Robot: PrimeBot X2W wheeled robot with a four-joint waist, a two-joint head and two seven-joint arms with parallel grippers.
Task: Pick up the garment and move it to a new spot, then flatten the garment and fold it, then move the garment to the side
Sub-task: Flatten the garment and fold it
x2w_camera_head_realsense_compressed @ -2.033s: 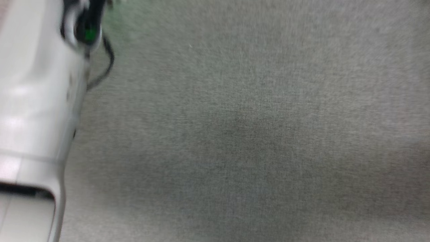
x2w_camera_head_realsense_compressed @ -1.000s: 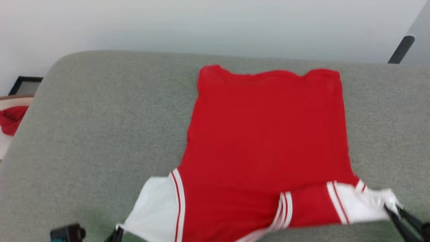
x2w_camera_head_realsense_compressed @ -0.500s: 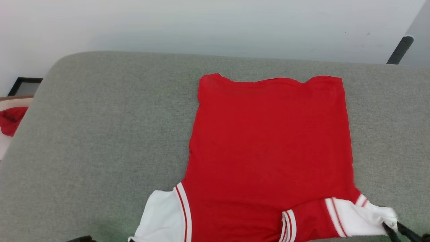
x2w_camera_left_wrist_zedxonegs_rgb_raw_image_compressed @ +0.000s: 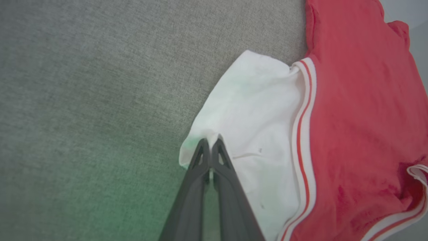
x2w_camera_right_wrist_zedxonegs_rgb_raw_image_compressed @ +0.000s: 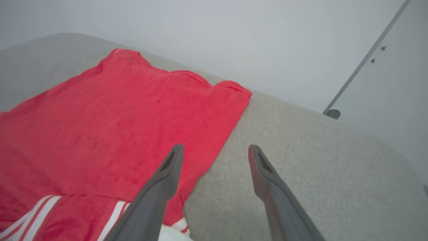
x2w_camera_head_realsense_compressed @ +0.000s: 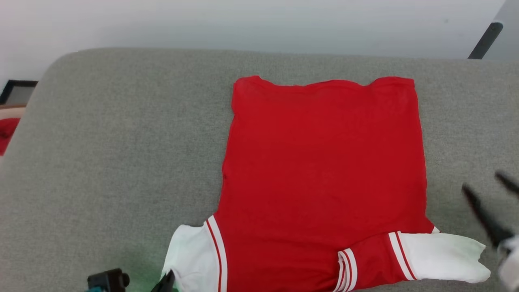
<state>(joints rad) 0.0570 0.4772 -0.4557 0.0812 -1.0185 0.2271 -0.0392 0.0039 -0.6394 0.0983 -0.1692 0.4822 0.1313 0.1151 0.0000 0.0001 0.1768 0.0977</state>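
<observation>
The garment [x2w_camera_head_realsense_compressed: 324,170] lies spread on the grey padded surface [x2w_camera_head_realsense_compressed: 121,142], plain red side up, hem at the far end; no lettering shows. Its white sleeves lie at the near left [x2w_camera_head_realsense_compressed: 188,255] and near right [x2w_camera_head_realsense_compressed: 442,255]. My left gripper [x2w_camera_head_realsense_compressed: 167,280] sits at the left sleeve's outer edge. In the left wrist view its fingers [x2w_camera_left_wrist_zedxonegs_rgb_raw_image_compressed: 210,144] are pressed together, with the white sleeve [x2w_camera_left_wrist_zedxonegs_rgb_raw_image_compressed: 254,113] puckered at their tips. My right gripper [x2w_camera_head_realsense_compressed: 481,181] hangs open above the surface, right of the garment and clear of the right sleeve. In the right wrist view, the right gripper [x2w_camera_right_wrist_zedxonegs_rgb_raw_image_compressed: 215,147] is spread over the garment's side edge [x2w_camera_right_wrist_zedxonegs_rgb_raw_image_compressed: 214,140].
A white wall [x2w_camera_head_realsense_compressed: 259,24] runs behind the surface's rounded far edge. A dark pole [x2w_camera_head_realsense_compressed: 484,40] leans at the far right. Past the left edge lie another red cloth [x2w_camera_head_realsense_compressed: 5,134] and a black frame [x2w_camera_head_realsense_compressed: 16,91]. Bare grey surface stretches left of the garment.
The right gripper has let go of the right sleeve, opened and lifted away; the sleeve now lies flat. The left gripper stays at the left sleeve. The camera view shifted slightly.
</observation>
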